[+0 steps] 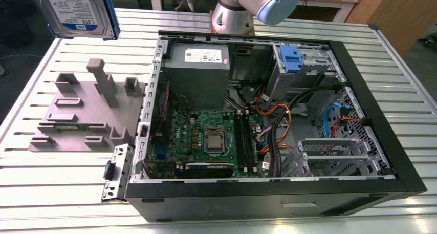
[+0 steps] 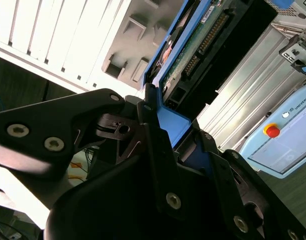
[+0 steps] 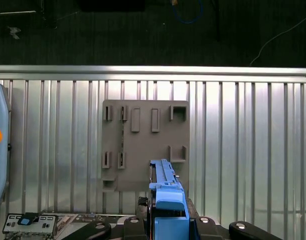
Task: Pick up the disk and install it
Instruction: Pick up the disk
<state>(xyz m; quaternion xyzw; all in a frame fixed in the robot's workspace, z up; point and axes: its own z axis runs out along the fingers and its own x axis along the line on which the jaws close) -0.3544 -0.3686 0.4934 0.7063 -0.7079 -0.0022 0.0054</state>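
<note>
Disk: the flat silver hard disk with a white-and-blue label and blue plastic side rails (image 1: pixel 73 11) hangs in the air at the exterior view's upper left. It is clear of the counter and well apart from the computer case.
Pincer: the black metal pincer (image 2: pixel 174 131) is clamped on the disk. In the second wrist view its dark fingers (image 2: pixel 152 117) press against the blue rail end, with the disk's green circuit board and connector reaching out beyond them.
Disk from above: in the first wrist view the disk stands edge-on, blue rail uppermost, over the near edge of the grey fixture.
Fixture: a grey plastic plate with raised slots and posts (image 1: pixel 75 116) lies flat on the counter, just beside the case on the exterior view's left.
Case: a black tower computer case (image 1: pixel 382 157) lies on its side with the panel off. Inside are a green motherboard (image 1: pixel 204 136), a grey power supply box (image 1: pixel 198 70) and a small upright blue clip (image 1: pixel 290 57) at the drive bay.
Counter: the ribbed aluminium counter (image 1: pixel 41 193) carries both fixture and case.
Arm: the silver arm base (image 1: pixel 232 16) stands behind the case.
</note>
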